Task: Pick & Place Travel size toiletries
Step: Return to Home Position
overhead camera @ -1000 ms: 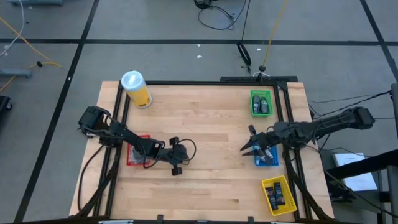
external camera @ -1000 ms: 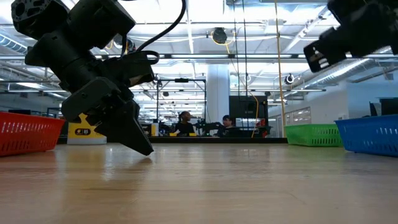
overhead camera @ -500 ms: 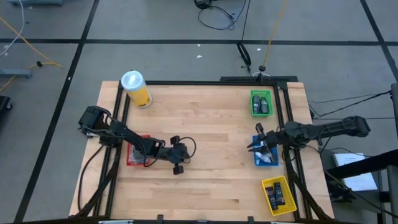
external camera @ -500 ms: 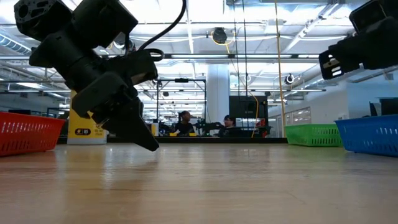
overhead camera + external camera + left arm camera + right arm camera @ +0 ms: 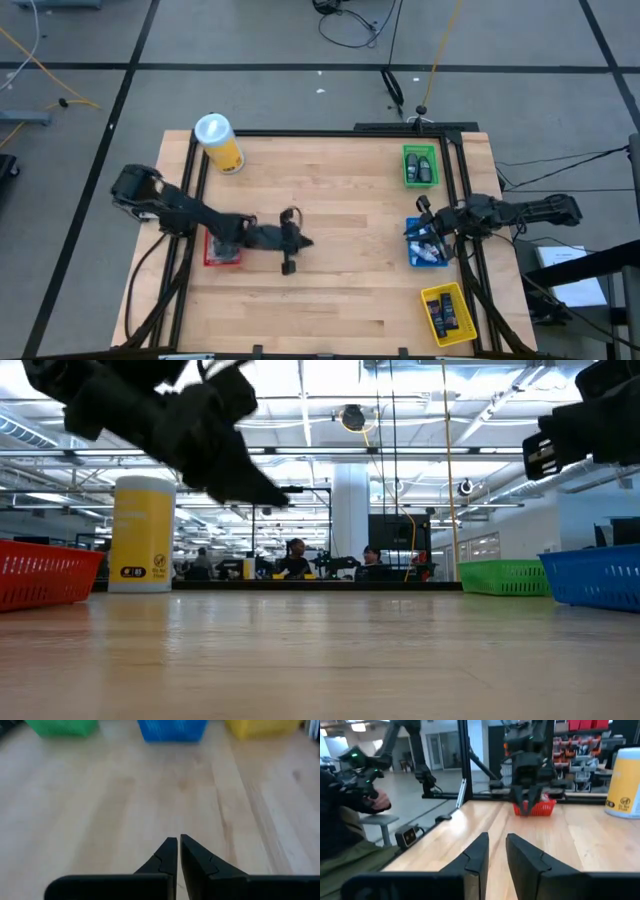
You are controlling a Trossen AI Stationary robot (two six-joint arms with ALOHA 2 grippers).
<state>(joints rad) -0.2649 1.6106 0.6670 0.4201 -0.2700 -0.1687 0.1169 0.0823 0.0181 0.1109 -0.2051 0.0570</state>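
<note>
Four bins [image 5: 420, 148], one yellow canister [image 5: 218, 143]

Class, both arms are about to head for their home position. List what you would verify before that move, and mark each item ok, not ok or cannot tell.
1. Left gripper empty: fingers shut, nothing between them. Ok.
2. Right gripper empty: fingers slightly apart, nothing between them. Ok.
3. Right arm clear of the blue bin: the low view shows it well above the rim. Ok.
4. All toiletries binned: none shows loose on the table in the high view. Ok.
5. Yellow canister upright at a table corner, apart from both arms. Ok.
</note>
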